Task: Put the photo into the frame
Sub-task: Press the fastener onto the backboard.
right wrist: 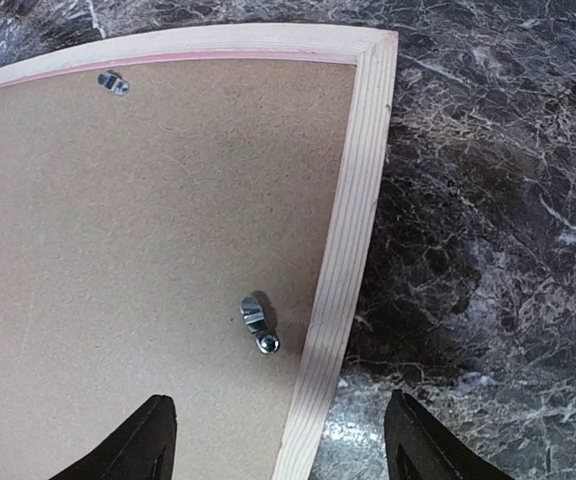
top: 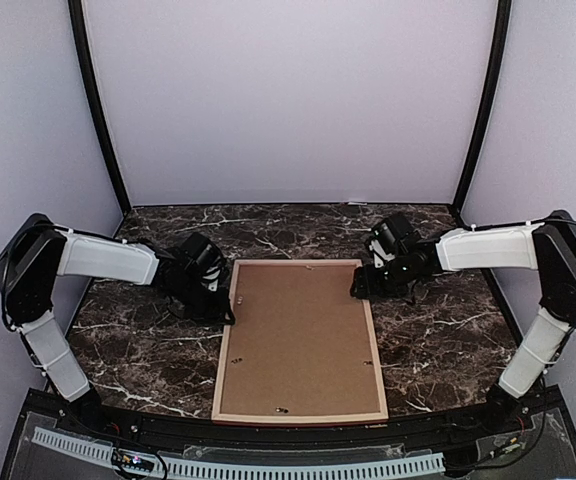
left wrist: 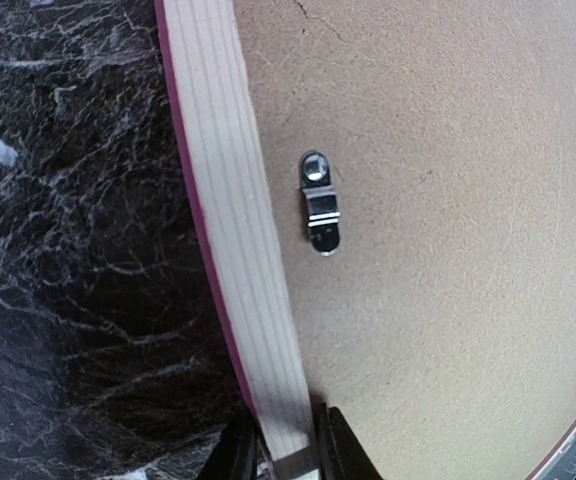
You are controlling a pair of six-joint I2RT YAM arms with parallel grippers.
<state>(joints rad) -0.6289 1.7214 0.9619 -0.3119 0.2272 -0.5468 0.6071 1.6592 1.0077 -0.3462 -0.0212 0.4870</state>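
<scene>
A dark marble-patterned table (top: 438, 340) with white veining fills the floor of a pale-walled booth. Lying flat on it, midway between the two arms, is a large rectangular frame (top: 298, 417) of thin, pale pinkish wood, back side up, long sides running away from the arm bases. A brown fibreboard backing panel (top: 298, 340) sits inside the frame and fills the whole opening.

A white and black left arm (top: 103, 258) reaches in to the frame's left rail, near its far corner. A matching right arm (top: 483, 248) reaches in to the frame's right rail, also near its far corner.

The left gripper (top: 226, 310) is at the left rail; in its wrist view its black fingers (left wrist: 340, 450) are pressed against both sides of that rail, pinching the frame. The right gripper (top: 361, 290) is spread wide; in its wrist view one finger (right wrist: 148, 445) is over the backing panel and the other is over the table beyond the frame, with the right rail between them and neither touching it.

Small silver metal turn clips (left wrist: 320, 205) sit on the backing panel just inside the rails; two show in the right wrist view (right wrist: 259, 325).
</scene>
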